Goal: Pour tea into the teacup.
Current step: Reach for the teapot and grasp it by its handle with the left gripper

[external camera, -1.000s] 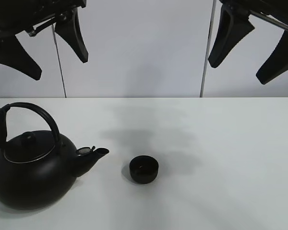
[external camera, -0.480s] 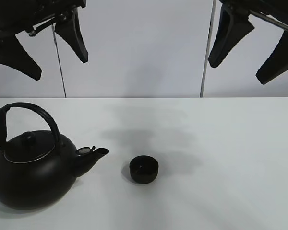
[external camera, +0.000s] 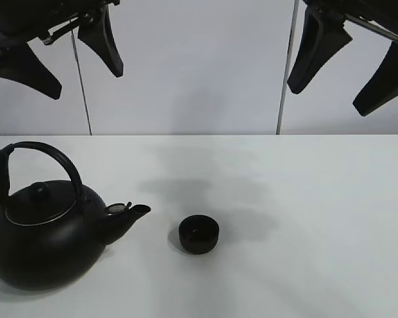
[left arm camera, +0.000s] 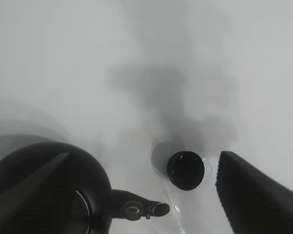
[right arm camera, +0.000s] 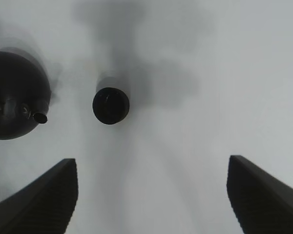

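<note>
Teacup (external camera: 199,234): small, black, no handle; upright on the white worktop (external camera: 318,232), around the middle, near the kettle (external camera: 43,242) spout, not touching. Kettle: black, front-left corner. Left gripper (external camera: 83,81), right gripper (external camera: 328,98): raised above the worktop, fingers spread apart, empty.

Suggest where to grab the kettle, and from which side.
Take the kettle by the crown of its arched handle, coming straight down with the open left gripper, which hangs above that side. The handle stands upright, clear of the lid, so the jaws can straddle it. The spout faces the teacup, so tilting should suffice.
</note>
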`<state>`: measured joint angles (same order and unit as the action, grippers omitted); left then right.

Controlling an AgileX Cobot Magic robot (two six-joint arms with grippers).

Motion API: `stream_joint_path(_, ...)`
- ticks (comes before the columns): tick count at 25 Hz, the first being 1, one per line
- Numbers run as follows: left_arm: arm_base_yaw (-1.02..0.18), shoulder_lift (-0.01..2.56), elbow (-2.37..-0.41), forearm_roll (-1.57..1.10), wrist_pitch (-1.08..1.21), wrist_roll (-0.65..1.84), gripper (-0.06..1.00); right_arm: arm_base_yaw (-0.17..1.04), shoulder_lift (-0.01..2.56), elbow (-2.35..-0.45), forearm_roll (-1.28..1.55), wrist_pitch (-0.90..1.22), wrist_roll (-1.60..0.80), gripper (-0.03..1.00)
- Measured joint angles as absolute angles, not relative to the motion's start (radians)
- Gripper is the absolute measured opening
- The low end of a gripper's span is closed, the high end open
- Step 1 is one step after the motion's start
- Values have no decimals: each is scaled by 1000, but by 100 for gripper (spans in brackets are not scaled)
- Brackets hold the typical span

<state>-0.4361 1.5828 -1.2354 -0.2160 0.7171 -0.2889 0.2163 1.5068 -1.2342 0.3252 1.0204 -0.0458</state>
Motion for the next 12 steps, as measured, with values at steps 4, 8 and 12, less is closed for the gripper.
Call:
stream_joint_path(4, -436, 1571, -1235, -216, 674, -216, 57, 216, 1507, -1234, 325, 1019, -48, 58)
stream_joint_path(8, -436, 1523, -1235, -216, 654, -132, 57, 216, 1507, -1234, 325, 1018, -49, 58)
stream_joint_path(12, -436, 1449, -1235, -216, 641, -49, 57, 216, 1507, -1234, 324, 1011, -50, 58)
